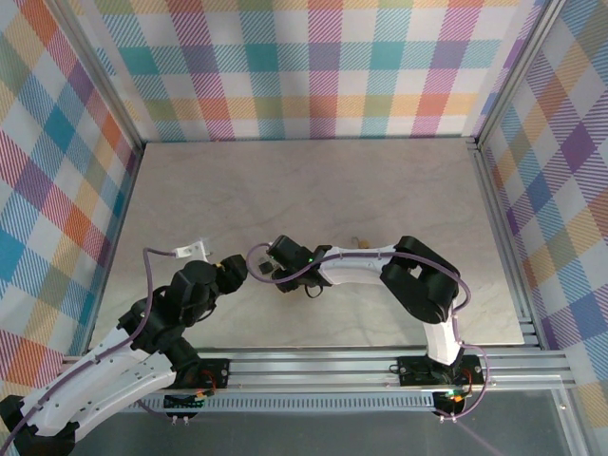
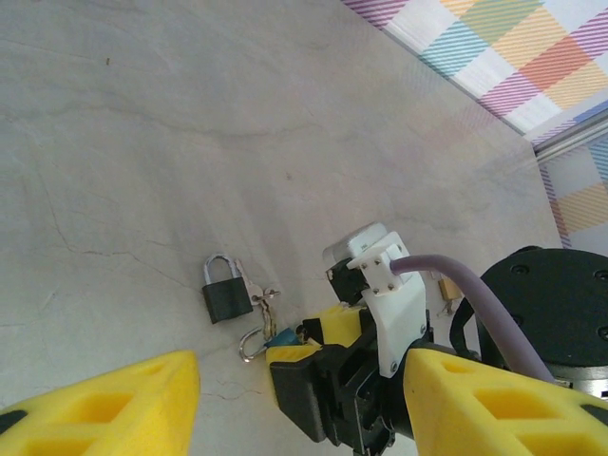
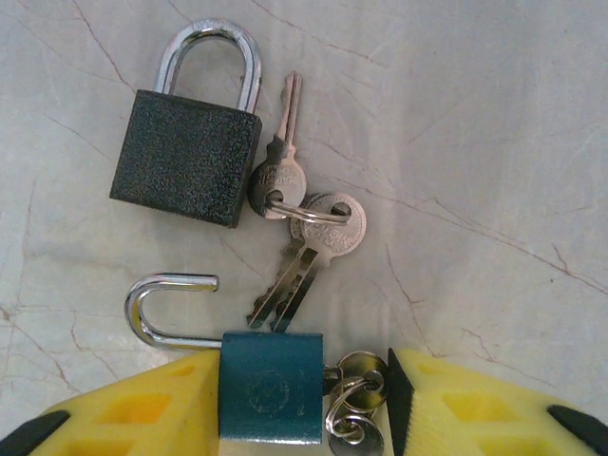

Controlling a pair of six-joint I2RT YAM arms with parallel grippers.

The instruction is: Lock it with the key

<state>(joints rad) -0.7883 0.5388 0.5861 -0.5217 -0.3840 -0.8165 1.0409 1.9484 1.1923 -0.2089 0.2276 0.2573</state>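
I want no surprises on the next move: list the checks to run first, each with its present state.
1. Blue padlock sits between the right claw fingers: ok.
2. Its shackle is open: ok.
3. Key bunch at its side, seated in the keyhole: cannot tell.
4. Firm grip on the blue padlock: cannot tell.
5. Black padlock lies outside the claw: ok.
6. Left claw open, holding nothing: ok.

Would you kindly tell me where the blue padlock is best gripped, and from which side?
I would take the blue padlock by its body, across the long flanks, from above: it lies flat, its open shackle juts from one end, and a key ring crowds one flank.
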